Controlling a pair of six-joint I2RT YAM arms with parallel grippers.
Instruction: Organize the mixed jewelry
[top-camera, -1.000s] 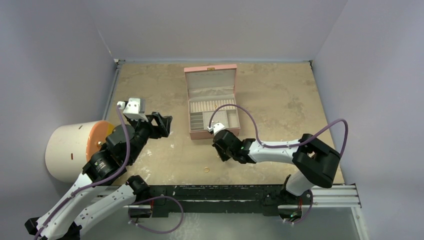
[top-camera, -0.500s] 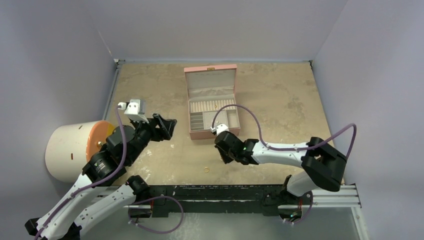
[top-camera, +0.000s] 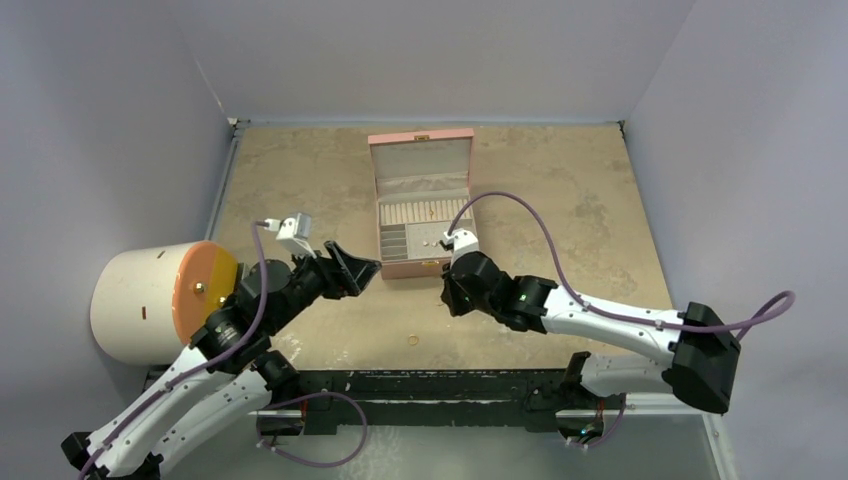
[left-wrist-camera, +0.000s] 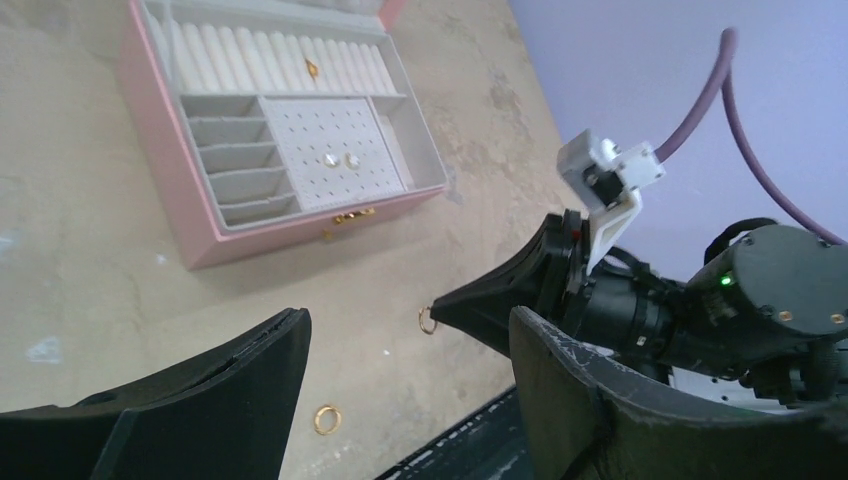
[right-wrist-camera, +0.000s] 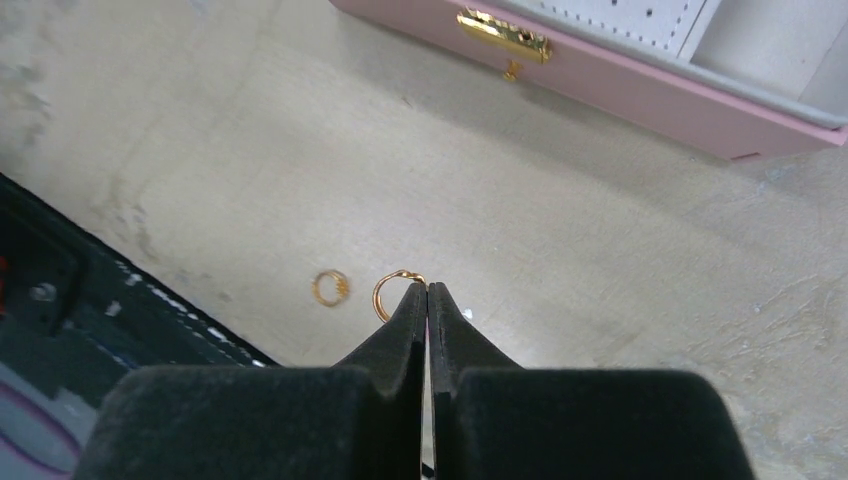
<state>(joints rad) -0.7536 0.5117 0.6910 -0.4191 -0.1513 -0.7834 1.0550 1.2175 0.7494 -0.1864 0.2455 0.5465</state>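
My left gripper (top-camera: 362, 277) hangs open and empty beside the pink box (top-camera: 400, 268). One loose gold ring (right-wrist-camera: 330, 287) lies on the table (right-wrist-camera: 600, 250) just left of my right gripper (right-wrist-camera: 427, 288), which pinches a second gold ring (right-wrist-camera: 380, 296). The box sits straight ahead of it.

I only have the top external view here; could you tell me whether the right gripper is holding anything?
Observer: Yes, the right wrist view shows the right gripper shut on a thin gold hoop at its very tips.
Operator: Thank you. Is the other gripper carrying anything?
Observer: No, the left wrist view shows the left gripper open and empty.
Operator: Is any gold piece already stowed?
Observer: One small gold piece sits among the ring rolls of the pink jewelry box.
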